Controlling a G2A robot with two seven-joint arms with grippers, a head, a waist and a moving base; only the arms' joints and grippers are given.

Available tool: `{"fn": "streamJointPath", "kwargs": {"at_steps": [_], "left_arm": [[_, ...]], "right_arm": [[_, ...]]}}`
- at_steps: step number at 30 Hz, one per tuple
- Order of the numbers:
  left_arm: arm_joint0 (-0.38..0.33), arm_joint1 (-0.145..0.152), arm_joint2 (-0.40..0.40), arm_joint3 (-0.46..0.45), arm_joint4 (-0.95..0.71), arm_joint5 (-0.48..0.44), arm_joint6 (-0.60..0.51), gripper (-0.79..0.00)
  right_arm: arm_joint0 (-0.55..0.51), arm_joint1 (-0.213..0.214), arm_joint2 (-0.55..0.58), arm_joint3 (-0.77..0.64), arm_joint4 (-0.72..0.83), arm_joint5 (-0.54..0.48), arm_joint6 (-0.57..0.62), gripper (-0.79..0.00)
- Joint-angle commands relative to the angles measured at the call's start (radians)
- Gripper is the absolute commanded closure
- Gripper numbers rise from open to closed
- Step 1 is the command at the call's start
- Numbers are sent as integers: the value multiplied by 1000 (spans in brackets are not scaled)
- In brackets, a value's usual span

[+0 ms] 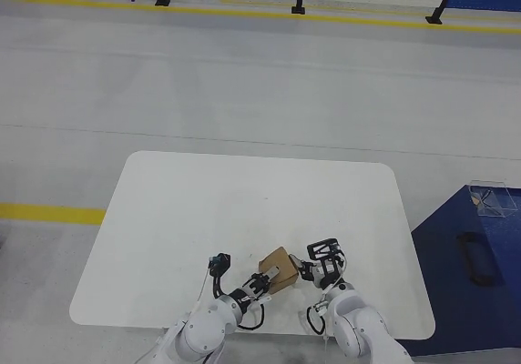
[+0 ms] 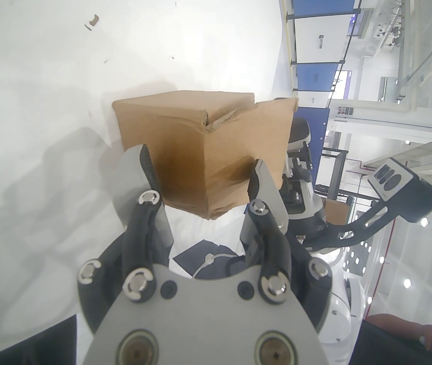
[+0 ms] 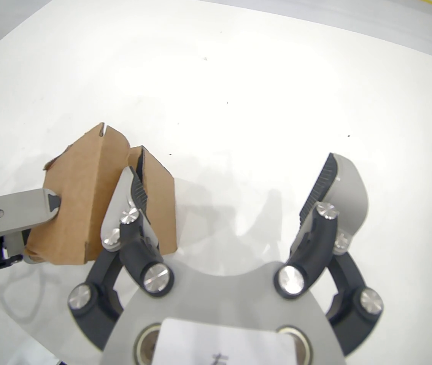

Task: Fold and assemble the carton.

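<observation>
Brown carton (image 1: 277, 269) near the front edge of the white table (image 1: 242, 200), left gripper (image 2: 202, 170) clamped across its corner (a finger on each face), right gripper (image 3: 234, 167) spread wide, holding nothing, carton outside it, beside one finger.

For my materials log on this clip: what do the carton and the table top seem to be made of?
The carton: brown corrugated cardboard, matte; creased, torn fibres at one corner, layered cut edge. The table top: smooth white, perhaps laminate or plastic; cannot tell.
</observation>
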Motion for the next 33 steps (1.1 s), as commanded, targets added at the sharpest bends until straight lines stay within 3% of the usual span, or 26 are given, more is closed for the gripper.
{"fn": "streamJointPath", "kwargs": {"at_steps": [1, 21, 29, 30, 32, 33], "left_arm": [[-2, 0, 1, 4, 1, 3, 1, -443], [-27, -2, 14, 38, -8, 35, -2, -474], [-35, -4, 19, 41, -10, 45, 6, -554], [-33, -3, 16, 36, -12, 40, 8, -582], [-26, -2, 10, 26, -11, 36, 13, -770], [-20, -1, 4, 17, -14, 27, 23, -785]], "right_arm": [[1, 0, 0, 2, 1, -1, 2, -785], [27, -6, -8, 30, 16, -4, 33, -785], [9, -4, 19, -3, 98, -57, 22, -785], [6, -3, 19, -4, 88, -66, 30, -785], [8, -2, 13, 4, 57, -58, 43, -785], [12, -3, 6, 13, 42, -50, 54, -785]]}}
